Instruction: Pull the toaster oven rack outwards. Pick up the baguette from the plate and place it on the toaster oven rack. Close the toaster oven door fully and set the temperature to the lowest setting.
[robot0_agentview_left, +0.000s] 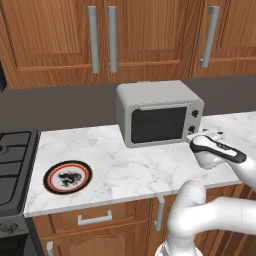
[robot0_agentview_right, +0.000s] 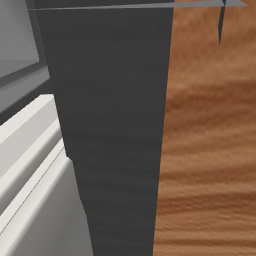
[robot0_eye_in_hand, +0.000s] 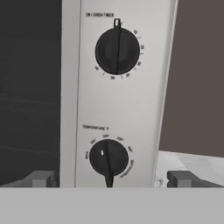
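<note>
The light-grey toaster oven (robot0_agentview_left: 159, 113) stands at the back of the marble counter. Its toaster oven door (robot0_agentview_left: 158, 125) is up against the front, dark glass (robot0_eye_in_hand: 26, 87) facing me. The toaster oven rack and the baguette are hidden from view. The plate (robot0_agentview_left: 67, 176), with its red and black rim, lies bare at the counter's front left. My gripper (robot0_agentview_left: 194, 141) hovers just in front of the oven's right panel, open. In the hand view my gripper (robot0_eye_in_hand: 109, 179) has its tips wide apart on either side of the lower temperature knob (robot0_eye_in_hand: 108, 158), with nothing between them. The timer knob (robot0_eye_in_hand: 117, 51) sits above it.
A black stove (robot0_agentview_left: 15, 160) borders the counter on the left. Wooden wall cabinets with long grey handles (robot0_agentview_left: 111, 37) hang above the oven. Bare marble (robot0_agentview_left: 135, 170) lies between plate and oven. A dark panel (robot0_agentview_right: 115, 125) and a wood surface (robot0_agentview_right: 210, 150) stand close before the right base camera.
</note>
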